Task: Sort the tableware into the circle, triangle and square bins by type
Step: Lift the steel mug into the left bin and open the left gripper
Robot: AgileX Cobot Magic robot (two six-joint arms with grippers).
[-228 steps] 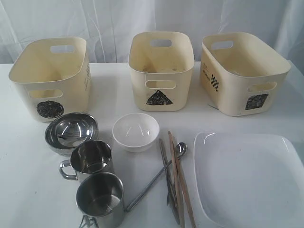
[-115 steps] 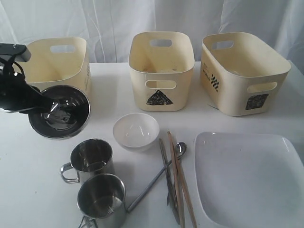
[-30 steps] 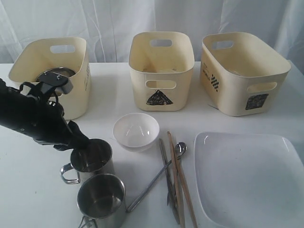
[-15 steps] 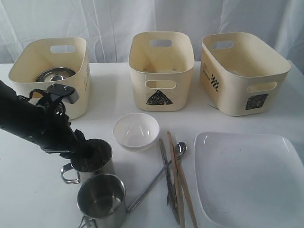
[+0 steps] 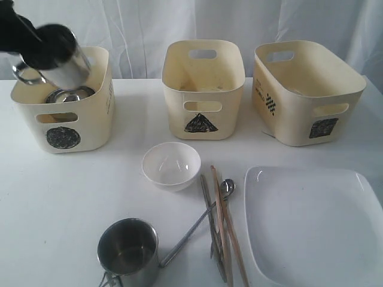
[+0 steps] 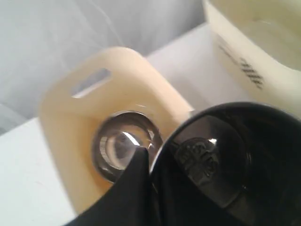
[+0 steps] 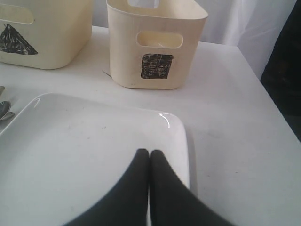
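1. The left arm (image 5: 17, 27) is blurred and cut off at the top corner of the exterior view. It carries a steel handled mug (image 5: 60, 55), tilted, above the cream bin with the black circle mark (image 5: 63, 122).
2. The left jaws are clamped on that mug's rim. In the wrist view I see one black finger (image 6: 138, 169) outside the wall; the other is lost in the mug's dark interior.
3. A shiny steel bowl (image 5: 70, 94) lies on the floor of that bin, partly hidden by the front wall.
4. The right jaws are pressed together, holding nothing, over the large white square plate (image 7: 70, 141). They do not touch it.
5. On the table (image 5: 54, 197) a second steel handled mug (image 5: 127, 251) stands upright, its base and handle cut off by the frame edge. The small white bowl (image 5: 171, 165) stands near the middle of the table.
6. The wooden chopsticks (image 5: 227, 227) lie across thin metal cutlery. The metal spoon (image 5: 227, 187) is clear; I cannot tell the other pieces apart.
7. The cream bin with the triangle mark (image 5: 203, 89) and the cream bin with the square mark (image 5: 305, 92) stand at the back, their floors partly hidden.
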